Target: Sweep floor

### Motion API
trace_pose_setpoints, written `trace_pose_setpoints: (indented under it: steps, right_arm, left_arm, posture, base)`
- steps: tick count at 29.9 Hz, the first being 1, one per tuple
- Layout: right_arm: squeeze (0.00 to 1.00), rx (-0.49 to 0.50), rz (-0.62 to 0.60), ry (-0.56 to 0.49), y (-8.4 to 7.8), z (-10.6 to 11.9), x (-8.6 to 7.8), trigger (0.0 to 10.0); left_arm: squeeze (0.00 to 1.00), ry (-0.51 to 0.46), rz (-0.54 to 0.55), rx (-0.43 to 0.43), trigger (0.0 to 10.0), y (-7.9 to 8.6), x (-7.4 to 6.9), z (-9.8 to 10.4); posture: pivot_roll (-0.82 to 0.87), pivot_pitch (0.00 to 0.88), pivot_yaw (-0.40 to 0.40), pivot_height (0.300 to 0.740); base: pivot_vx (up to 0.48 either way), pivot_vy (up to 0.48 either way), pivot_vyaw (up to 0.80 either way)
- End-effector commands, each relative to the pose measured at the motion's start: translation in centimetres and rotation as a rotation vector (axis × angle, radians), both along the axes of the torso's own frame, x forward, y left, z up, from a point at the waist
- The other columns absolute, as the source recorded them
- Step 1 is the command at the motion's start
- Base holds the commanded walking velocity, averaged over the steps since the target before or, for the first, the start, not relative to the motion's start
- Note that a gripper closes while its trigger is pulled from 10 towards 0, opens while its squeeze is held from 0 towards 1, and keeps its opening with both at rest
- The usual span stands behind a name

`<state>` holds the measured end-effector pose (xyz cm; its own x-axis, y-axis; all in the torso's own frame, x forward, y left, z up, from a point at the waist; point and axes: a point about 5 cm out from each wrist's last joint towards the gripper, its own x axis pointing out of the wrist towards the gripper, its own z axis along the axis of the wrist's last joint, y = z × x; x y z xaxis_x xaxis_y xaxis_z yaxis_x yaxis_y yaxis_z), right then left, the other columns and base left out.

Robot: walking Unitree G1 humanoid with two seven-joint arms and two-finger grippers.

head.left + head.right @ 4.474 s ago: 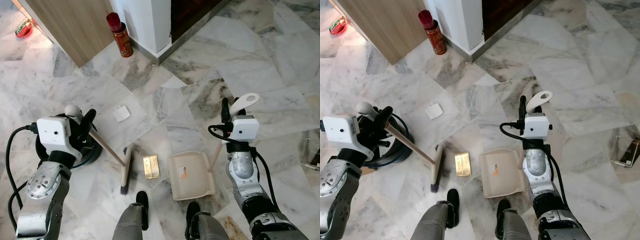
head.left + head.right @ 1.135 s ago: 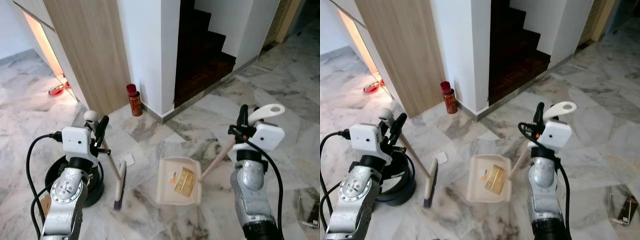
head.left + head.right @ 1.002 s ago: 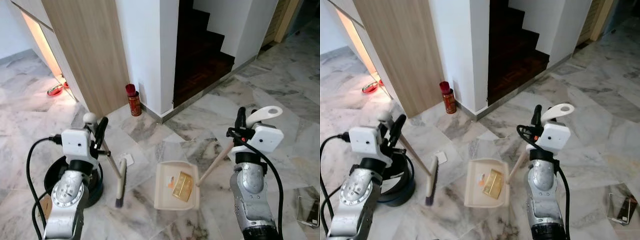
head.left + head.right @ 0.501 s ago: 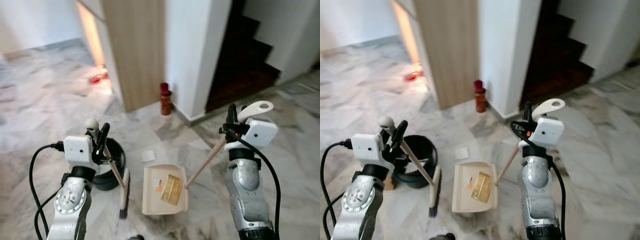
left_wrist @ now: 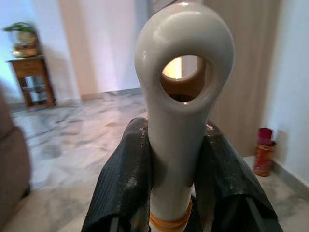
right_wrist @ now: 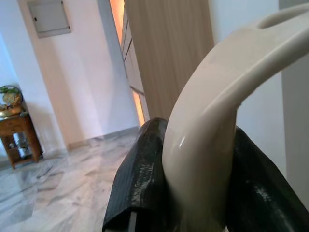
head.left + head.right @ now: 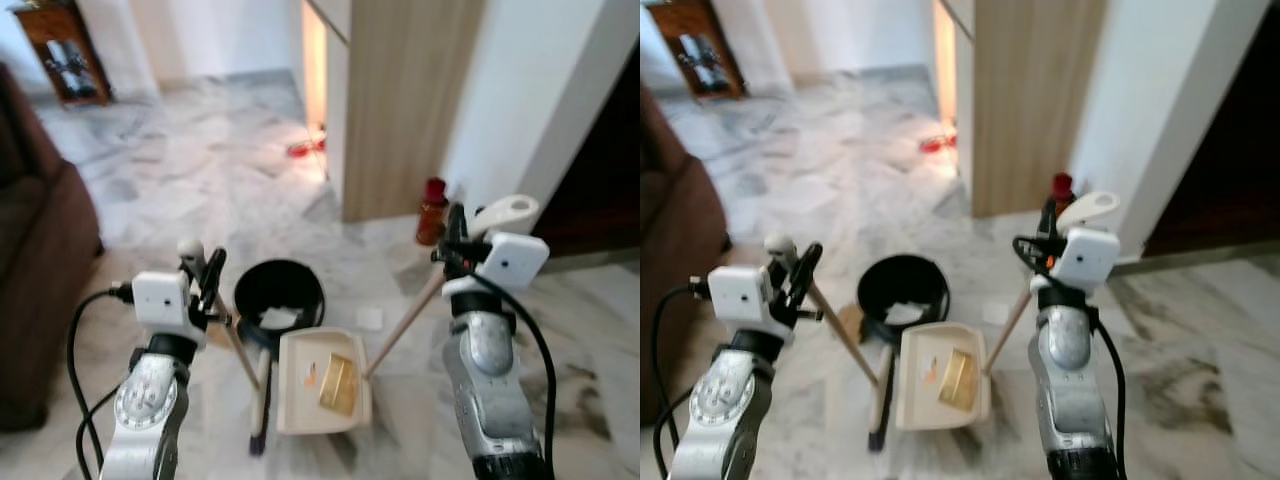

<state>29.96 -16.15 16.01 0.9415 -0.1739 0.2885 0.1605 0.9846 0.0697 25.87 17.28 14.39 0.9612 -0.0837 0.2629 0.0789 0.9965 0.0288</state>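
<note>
**Dustpan Full, Bin Just Ahead**

Left eye view: The left gripper sits at the lower left of the frame. Its black fingers are clenched around the top of the broom. The broom stick slants down toward the bottom middle, and its brush end hangs above the marble floor. The right gripper is at the right of the frame, clenched on the long handle of the dustpan. The dustpan is in the lower middle, just right of the broom. A flat gold box lies inside it. A black bin stands just above the dustpan, touching its top edge in the picture. A small white scrap lies on the floor near the bin, to its right. A red can stands by the wall at the upper right. A dark sofa is at the far left.

Right eye view: The same scene shows here, with the bin in the middle of the frame.

Left wrist view: Two black fingers squeeze the cream broom handle on both sides.

Right wrist view: Two black fingers squeeze the curved dustpan handle.

What could go wrong: The box could slide out if the dustpan tips too early, before it is over the bin. The pan could also bump the bin and knock it. The white scrap is not swept up yet and might get missed.
</note>
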Motion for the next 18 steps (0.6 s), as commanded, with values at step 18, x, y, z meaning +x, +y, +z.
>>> trace_pose_setpoints:
  steps: [18]
  right_arm:
    - [0.0, 0.094, 0.064, -0.225, 2.3, 6.5, 2.2, 10.0]
  left_arm:
    - [0.0, -0.031, 0.067, 0.03, 10.0, 1.8, -0.9, 0.8]
  posture:
    - [0.11, 0.025, 0.025, 0.74]
  base:
    - [0.0, 0.0, 0.07]
